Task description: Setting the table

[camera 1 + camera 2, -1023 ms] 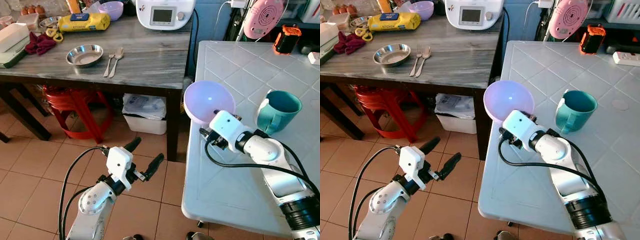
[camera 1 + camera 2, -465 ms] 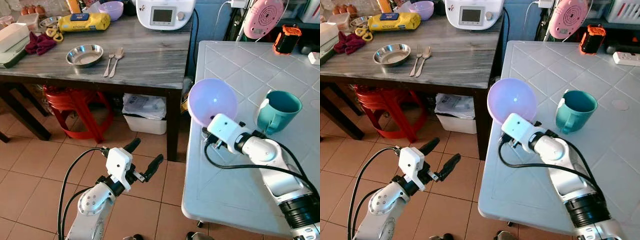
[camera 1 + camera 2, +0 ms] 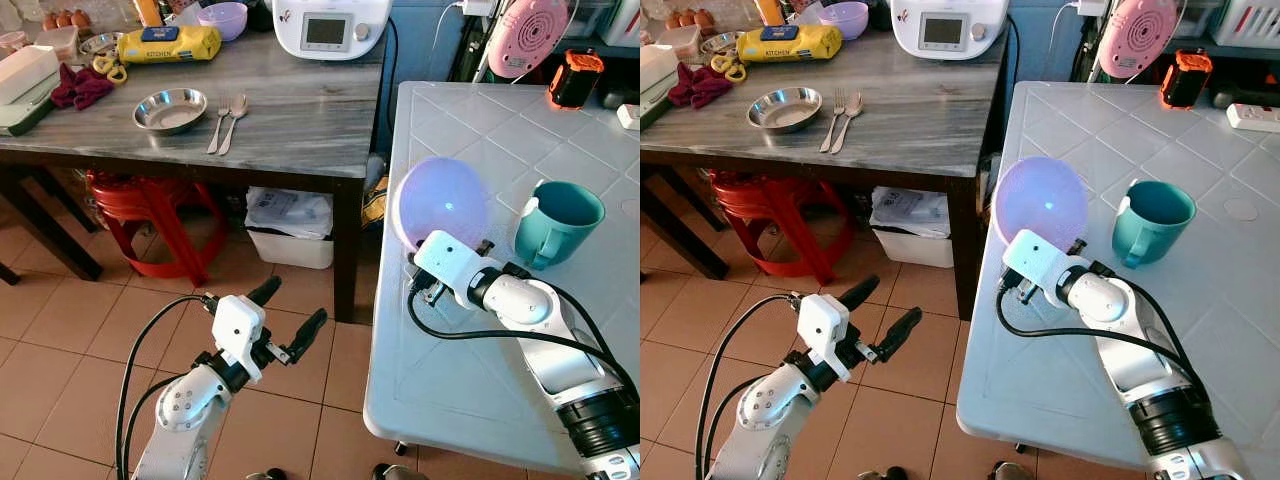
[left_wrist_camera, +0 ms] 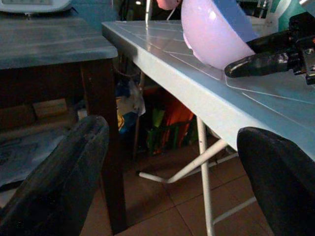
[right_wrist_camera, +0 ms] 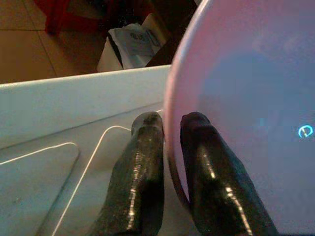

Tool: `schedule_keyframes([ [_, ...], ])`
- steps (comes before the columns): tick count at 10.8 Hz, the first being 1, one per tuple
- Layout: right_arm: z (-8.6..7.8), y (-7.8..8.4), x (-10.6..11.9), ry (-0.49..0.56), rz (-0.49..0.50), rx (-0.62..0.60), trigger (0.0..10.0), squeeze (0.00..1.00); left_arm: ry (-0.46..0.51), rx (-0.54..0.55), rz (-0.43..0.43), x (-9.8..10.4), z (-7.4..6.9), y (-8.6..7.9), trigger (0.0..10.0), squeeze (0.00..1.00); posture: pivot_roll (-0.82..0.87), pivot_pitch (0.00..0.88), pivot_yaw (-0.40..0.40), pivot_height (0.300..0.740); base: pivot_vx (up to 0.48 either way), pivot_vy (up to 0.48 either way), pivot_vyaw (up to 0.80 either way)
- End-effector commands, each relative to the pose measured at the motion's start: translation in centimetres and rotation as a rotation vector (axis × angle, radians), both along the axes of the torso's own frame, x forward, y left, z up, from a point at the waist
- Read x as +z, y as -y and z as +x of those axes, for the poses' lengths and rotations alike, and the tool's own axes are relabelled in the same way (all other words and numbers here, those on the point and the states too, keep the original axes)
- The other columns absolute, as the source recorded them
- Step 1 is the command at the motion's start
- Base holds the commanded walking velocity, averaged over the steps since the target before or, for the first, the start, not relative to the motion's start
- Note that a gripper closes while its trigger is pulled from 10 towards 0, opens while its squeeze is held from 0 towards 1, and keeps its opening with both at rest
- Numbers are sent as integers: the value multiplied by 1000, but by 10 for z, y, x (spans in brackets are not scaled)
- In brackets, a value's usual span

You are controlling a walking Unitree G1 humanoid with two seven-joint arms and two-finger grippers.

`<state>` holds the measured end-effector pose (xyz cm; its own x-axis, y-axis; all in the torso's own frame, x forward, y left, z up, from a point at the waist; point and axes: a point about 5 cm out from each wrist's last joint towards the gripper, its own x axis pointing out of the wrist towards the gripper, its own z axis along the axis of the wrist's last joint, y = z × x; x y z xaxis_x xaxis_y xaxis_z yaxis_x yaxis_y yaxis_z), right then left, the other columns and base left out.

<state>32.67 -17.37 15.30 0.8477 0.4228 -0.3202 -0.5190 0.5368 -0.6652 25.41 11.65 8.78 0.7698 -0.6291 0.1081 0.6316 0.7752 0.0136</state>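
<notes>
Bowl [image 3: 441,203] tipped further upright, shifted toward mug [image 3: 556,221] — right gripper [image 5: 170,162] pinching rim; light, slick plastic — left gripper [image 3: 290,318] spread, idle.

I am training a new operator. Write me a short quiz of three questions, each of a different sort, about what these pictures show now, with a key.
1. True or false: the right gripper pinches the rim of the purple bowl.
2. Multiple choice: the teal mug stands on (A) the grey table, (B) the white tiled table, (C) the floor.
3. Fill in: on the grey table, a fork and a ______ lie beside the metal dish.

Key
1. True; one finger is on each side of the rim, and the bowl is tilted on edge.
2. B.
3. Spoon, next to the fork.
</notes>
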Motion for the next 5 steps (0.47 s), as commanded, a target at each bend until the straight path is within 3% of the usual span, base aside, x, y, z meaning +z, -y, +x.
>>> schedule_keyframes([
  [1, 1, 1, -2, -19, -13, 4, 0, 0, 0, -11, 19, 0, -2, 0, 10000, 0, -142, 167, 64, 740, 0, 0, 0],
  [5, 2, 1, 1, 9, -19, -3, 0, 0, 3, -9, 14, 2, -1, 1, 10000, 0, -145, 160, 62, 740, 0, 0, 0],
])
